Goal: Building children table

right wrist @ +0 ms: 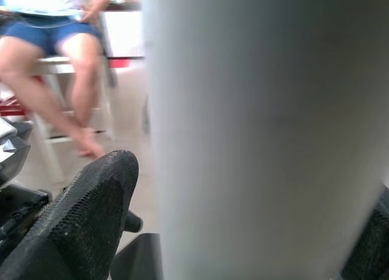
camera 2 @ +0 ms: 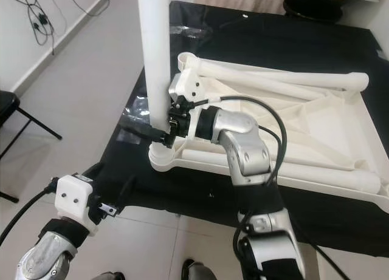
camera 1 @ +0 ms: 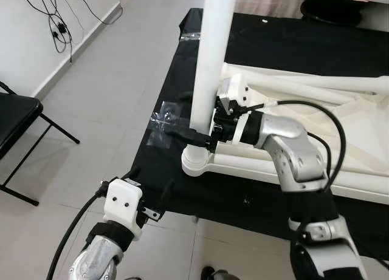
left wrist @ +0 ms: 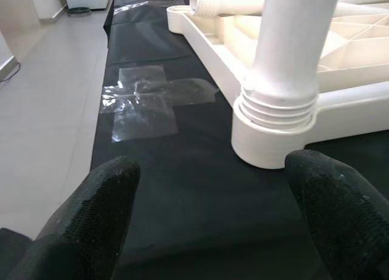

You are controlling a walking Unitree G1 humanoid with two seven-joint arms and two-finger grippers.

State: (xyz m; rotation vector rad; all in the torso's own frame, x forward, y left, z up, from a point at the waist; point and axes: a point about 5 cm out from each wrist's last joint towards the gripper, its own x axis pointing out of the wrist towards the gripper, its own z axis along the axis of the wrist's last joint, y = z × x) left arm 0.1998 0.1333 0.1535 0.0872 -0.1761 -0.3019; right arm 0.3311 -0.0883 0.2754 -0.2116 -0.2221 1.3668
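A white plastic children's table top [camera 2: 316, 140] lies upside down on a black cloth [camera 1: 292, 43] spread over a table. At the near left corner of the table top, a thick white leg [camera 1: 209, 67] stands upright, its threaded end seated in a round corner socket [camera 1: 197, 161]. The right pincer [camera 1: 200, 136] reaches in from the right and has its two black fingers on either side of the leg just above the socket, open around it. Further white legs [camera 2: 273, 79] lie flat along the far side of the table top. The left pincer [left wrist: 209, 213] hovers low over the near edge of the cloth, just short of the socket, its fingers spread wide apart and holding nothing. Crossed strips of clear tape [left wrist: 149, 101] stick to the cloth beside the socket. A black folding chair [camera 1: 18, 122] stands on the floor to the left, with cables [camera 1: 51, 19] hanging against the wall. In the right wrist view, a seated person's bare legs [right wrist: 67, 79] are visible past the leg.
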